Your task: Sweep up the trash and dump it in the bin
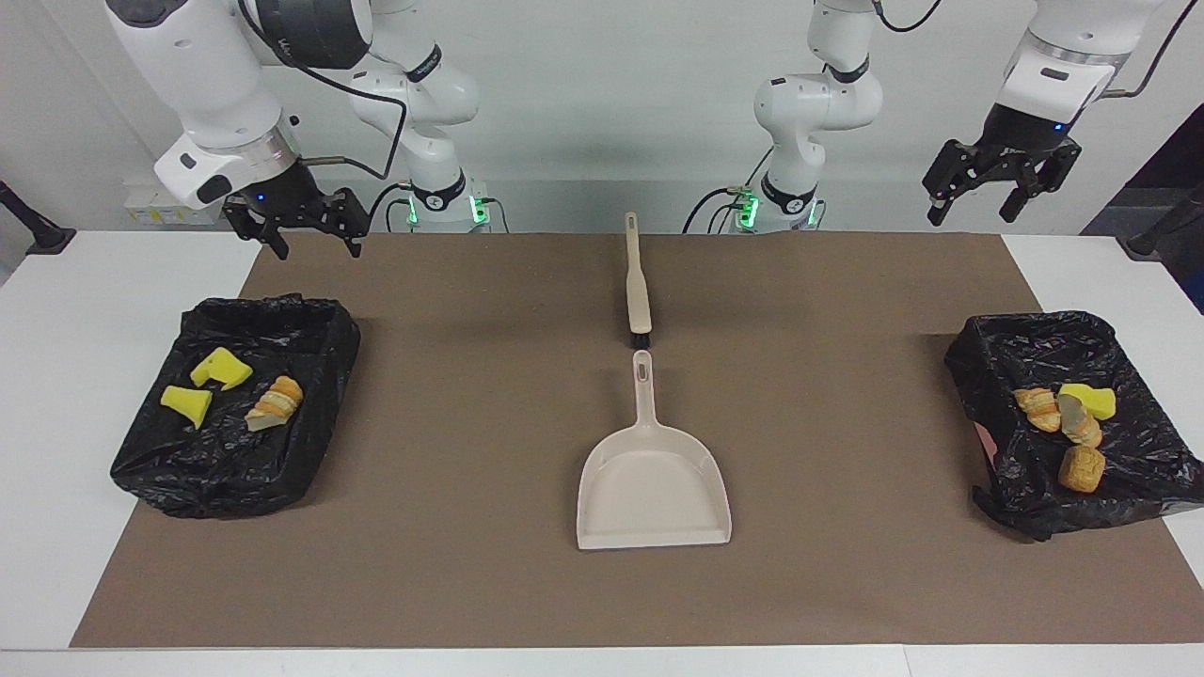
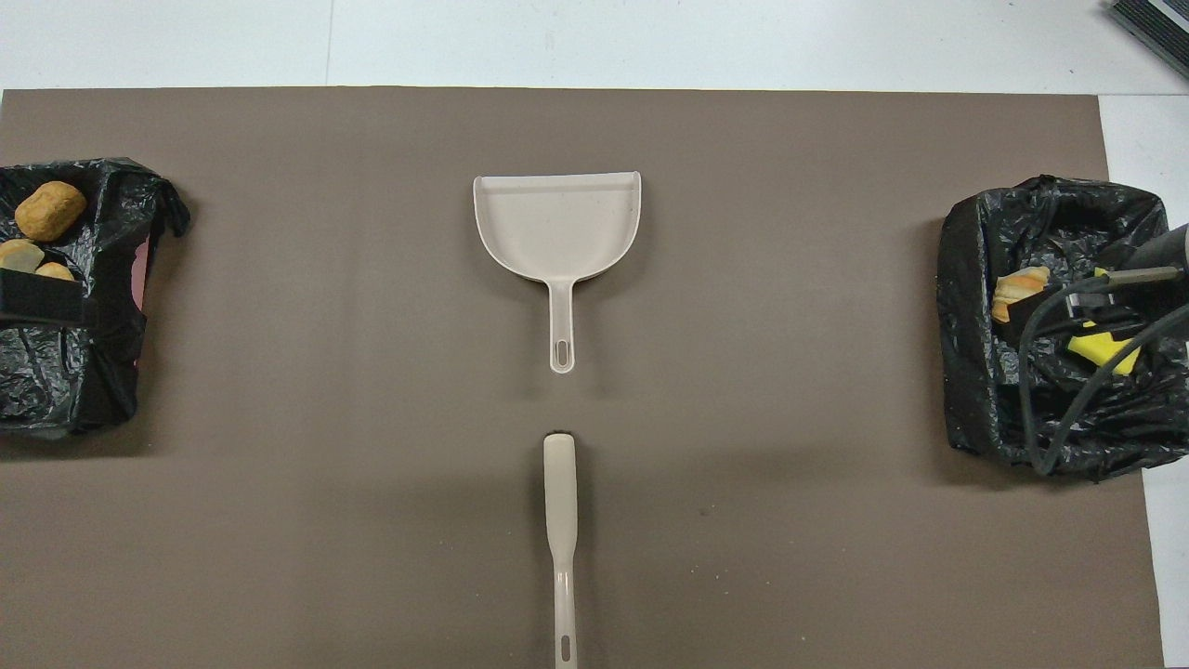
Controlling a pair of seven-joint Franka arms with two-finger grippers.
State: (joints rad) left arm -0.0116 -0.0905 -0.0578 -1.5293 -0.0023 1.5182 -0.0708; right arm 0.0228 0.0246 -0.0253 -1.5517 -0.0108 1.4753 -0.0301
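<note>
The trash lies in two black-bag-lined bins. The bin (image 1: 216, 489) at the right arm's end holds two yellow sponge pieces (image 1: 221, 369) and a bread chunk (image 1: 276, 402). The bin (image 1: 1011, 348) at the left arm's end holds a yellow sponge (image 1: 1089, 400) and bread chunks (image 1: 1080, 467). The beige dustpan (image 1: 654, 480) and the brush (image 1: 639, 282) lie in line at mid-table, the brush nearer the robots. My right gripper (image 1: 318, 240) is open and empty, raised near its bin's robot-side edge. My left gripper (image 1: 971, 202) is open and empty, high at the mat's edge nearest the robots.
A brown mat (image 1: 470, 423) covers most of the white table. In the overhead view the dustpan (image 2: 557, 228) and brush (image 2: 560, 520) lie mid-mat, with the bins (image 2: 966, 307) (image 2: 111, 344) at the mat's two ends.
</note>
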